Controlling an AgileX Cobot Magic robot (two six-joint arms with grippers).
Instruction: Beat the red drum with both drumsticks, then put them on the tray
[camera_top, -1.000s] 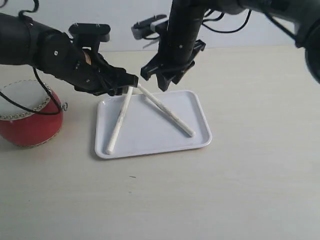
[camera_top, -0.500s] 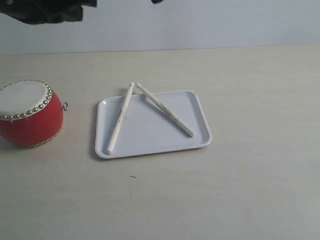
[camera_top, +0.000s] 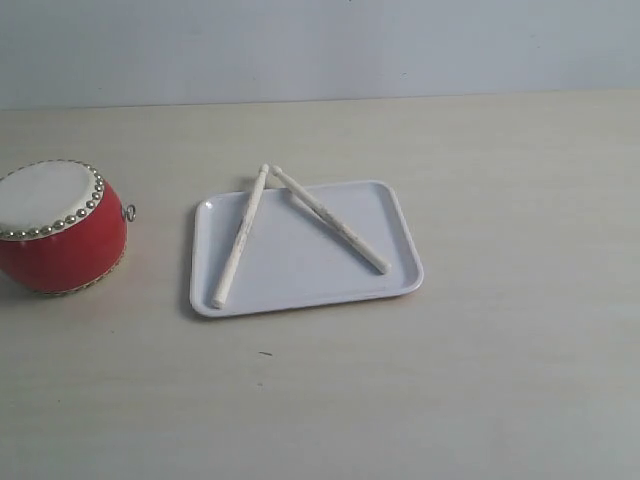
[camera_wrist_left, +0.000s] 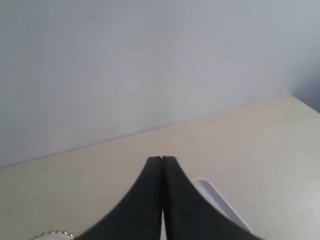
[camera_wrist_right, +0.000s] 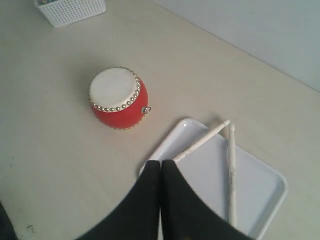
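Item: two drumsticks (camera_top: 240, 237), slim, stiff, light, probably slick. I log them in a V on the tray (camera_top: 310, 288), tips seemingly overhanging its far rim, with the red drum (camera_top: 62, 240) apart on the worktop (camera_top: 500, 380). I would pinch each mid-shaft; my left claw (camera_wrist_left: 161, 160) and right claw (camera_wrist_right: 160, 163) are closed tight, holding nothing.

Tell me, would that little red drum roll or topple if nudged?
Probably not. The red drum stands skin-up and looks squat, wider than tall, so a nudge would likely slide it across the table. Knocked onto its rounded side, it could roll. Its glossy body may be slippery to grip.
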